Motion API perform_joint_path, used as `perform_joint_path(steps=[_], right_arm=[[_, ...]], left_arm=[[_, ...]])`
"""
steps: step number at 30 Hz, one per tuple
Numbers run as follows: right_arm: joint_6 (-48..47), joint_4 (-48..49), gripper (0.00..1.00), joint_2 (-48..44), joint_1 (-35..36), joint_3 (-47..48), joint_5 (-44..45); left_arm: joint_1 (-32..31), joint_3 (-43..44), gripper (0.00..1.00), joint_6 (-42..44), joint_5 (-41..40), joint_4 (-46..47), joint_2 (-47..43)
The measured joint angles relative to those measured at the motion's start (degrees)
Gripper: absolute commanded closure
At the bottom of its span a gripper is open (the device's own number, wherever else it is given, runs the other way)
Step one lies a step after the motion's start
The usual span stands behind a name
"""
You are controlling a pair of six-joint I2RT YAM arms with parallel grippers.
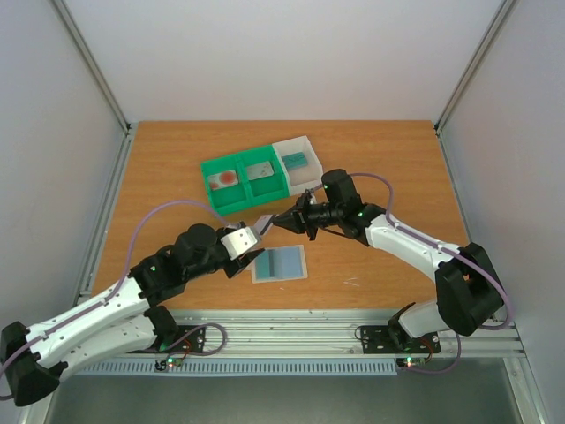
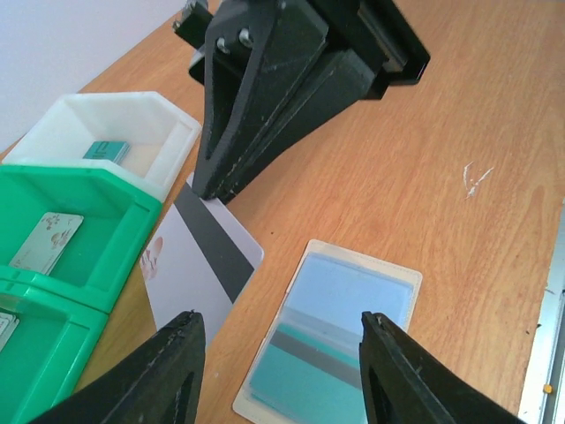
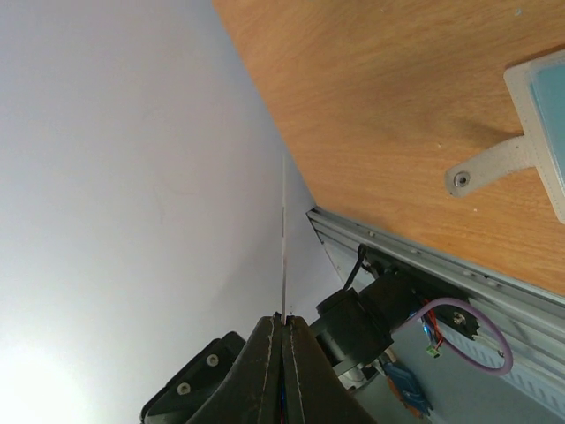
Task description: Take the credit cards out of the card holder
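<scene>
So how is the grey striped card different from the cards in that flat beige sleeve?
The grey card is out, pinched at one end in the shut jaws of the right gripper; the teal and blue cards sit inside the card holder. The grey card hangs above the table, tilted; those lie flat on it. It is grey with a dark stripe; they are teal and blue. All are thin rectangles.

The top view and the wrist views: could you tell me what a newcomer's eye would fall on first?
First, the right gripper clamped on a grey card with a dark stripe, near the middle of the table, right in front of the open left gripper. Nearer the arms' bases, the card holder lies flat with blue and teal cards inside. Behind stand a green tray and a white tray, both holding cards.
</scene>
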Motion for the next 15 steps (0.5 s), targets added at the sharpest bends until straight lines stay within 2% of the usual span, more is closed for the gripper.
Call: perform_joint_path(steps=[6, 15], right_arm=[[0.9, 2.0, 0.99, 0.0, 0.0, -1.2, -0.5], [1.0, 3.2, 0.99, -1.0, 0.0, -2.6, -1.5]], left_arm=[[0.0, 0.0, 0.51, 0.0, 0.6, 0.1, -2.1], [0.0, 0.0, 0.51, 1.3, -1.3, -0.6, -0.6]])
